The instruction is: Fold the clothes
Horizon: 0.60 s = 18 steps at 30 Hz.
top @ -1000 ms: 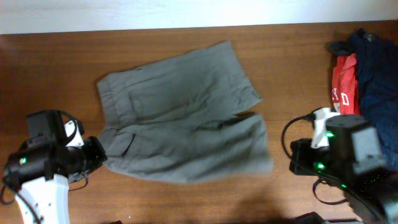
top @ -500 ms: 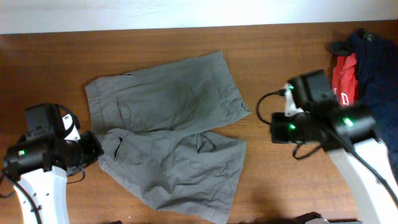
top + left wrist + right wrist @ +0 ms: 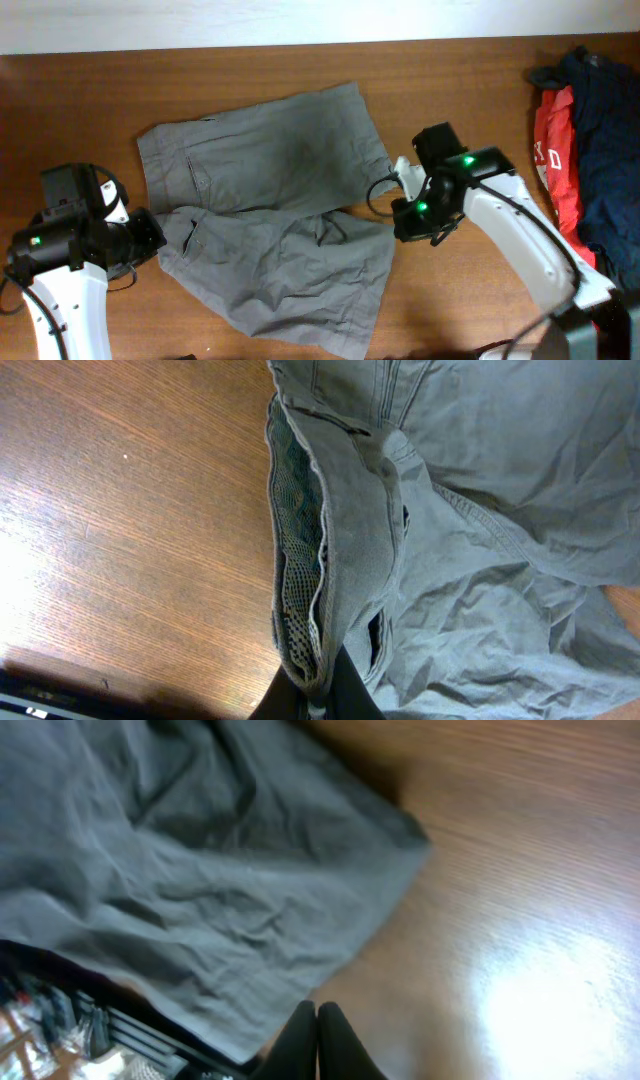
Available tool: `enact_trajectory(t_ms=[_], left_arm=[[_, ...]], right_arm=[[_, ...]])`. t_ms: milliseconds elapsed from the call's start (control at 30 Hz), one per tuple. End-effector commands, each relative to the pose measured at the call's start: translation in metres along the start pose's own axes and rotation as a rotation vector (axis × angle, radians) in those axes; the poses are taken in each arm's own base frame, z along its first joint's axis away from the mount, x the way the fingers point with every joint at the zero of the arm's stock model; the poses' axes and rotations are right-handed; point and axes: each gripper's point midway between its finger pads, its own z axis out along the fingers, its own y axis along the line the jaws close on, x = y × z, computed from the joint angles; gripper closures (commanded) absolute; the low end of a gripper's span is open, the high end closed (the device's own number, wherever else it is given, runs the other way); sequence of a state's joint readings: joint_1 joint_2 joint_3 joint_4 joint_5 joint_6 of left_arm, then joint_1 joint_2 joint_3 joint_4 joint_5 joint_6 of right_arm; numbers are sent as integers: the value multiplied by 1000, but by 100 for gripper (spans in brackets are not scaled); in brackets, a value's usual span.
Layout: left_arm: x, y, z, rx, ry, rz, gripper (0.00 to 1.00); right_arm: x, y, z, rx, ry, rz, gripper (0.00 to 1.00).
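Observation:
The clothes, grey-olive shorts (image 3: 260,160), lie spread over the middle of the table, one leg flat at the back and the other crumpled toward the front. My left gripper (image 3: 155,238) is at their left end, shut on the waistband (image 3: 330,560); its mesh lining (image 3: 295,550) shows between the fingertips (image 3: 318,695). My right gripper (image 3: 398,228) hangs just off the right hem of the front leg. In the right wrist view its jaws (image 3: 318,1025) are shut with nothing between them, over bare wood beside the shorts (image 3: 200,870).
A red garment with white letters (image 3: 555,150) and navy-blue garments (image 3: 605,120) are piled at the table's right edge. The wooden table (image 3: 480,90) ends at a pale wall along the back. Dark clutter (image 3: 80,1030) shows past the front edge.
The right gripper came down and to the left, and now sits shut beside the front leg's hem. The shorts slid left and the front leg crumpled. The left gripper kept its hold.

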<state>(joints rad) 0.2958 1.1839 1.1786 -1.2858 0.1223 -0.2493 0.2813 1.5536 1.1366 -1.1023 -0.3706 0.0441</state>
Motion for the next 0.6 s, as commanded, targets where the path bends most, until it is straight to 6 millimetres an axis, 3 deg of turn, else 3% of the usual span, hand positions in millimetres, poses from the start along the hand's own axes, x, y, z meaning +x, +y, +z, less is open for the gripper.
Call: enact_trajectory(t_ms=[0,167,267,400,567], left_arm=[[-8,-1,-4,0,-31,15,99],[-9,-1,-4,1,-35,15,99],[-9,-1,-4,1,-34,15,99],[-9,-1,-4,1,-34,15,99],[-9,-1,-4,1,-34,14,99]], right_arm=[[8,11,29,-91,29,-111,96],[5,-1,69,-85,28,-87,96],[0,-20,88,-15,31,-5,96],[-7,-29,103,9,31,4,96],[-18,-65,106,204,-19,99,96]])
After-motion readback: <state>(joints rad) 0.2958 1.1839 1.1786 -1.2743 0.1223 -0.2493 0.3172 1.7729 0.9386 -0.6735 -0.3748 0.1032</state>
